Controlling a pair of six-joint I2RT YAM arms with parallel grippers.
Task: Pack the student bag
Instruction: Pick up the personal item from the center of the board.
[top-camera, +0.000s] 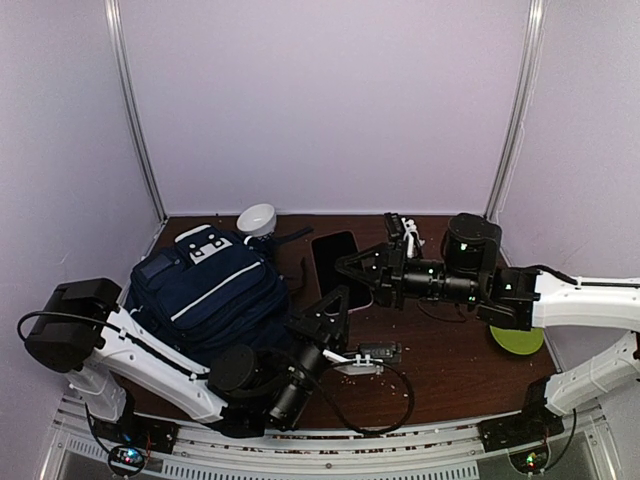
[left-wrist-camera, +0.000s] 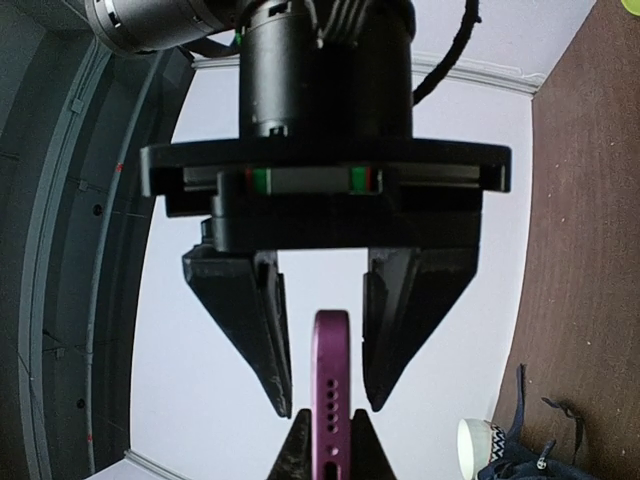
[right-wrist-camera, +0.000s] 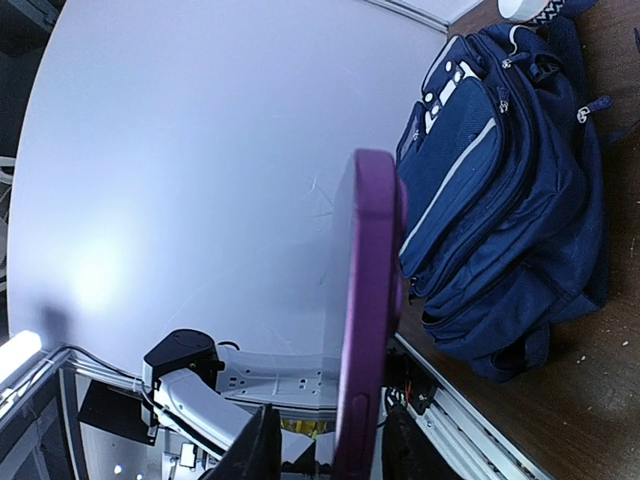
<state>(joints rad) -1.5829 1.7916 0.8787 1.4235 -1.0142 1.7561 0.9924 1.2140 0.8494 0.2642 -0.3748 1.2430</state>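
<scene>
The student bag (top-camera: 200, 285) is lying on the left half of the desk (top-camera: 450, 365), front pocket up. Its left side is sitting close to the desk's left edge and its near side is running under the left arm. A white bowl (top-camera: 257, 218) is sitting just beside the bag's far right corner, close to the far edge.

Just right of the bag, the left hand (top-camera: 338, 300) is clenching the near short end of a purple-cased phone (right-wrist-camera: 365, 300), its fingertips pressing on both faces. The phone is lying flat in the air above the desk.

The right hand (left-wrist-camera: 328, 402) is extending from the right with its fingers spread on either side of the phone. The left wrist view is showing a gap at each fingertip, so this hand is released, not gripping.

Bare desk is stretching away to the near right of the hands. Farther right, a green disc (top-camera: 518, 340) is lying near the right edge, partly under the right arm.
</scene>
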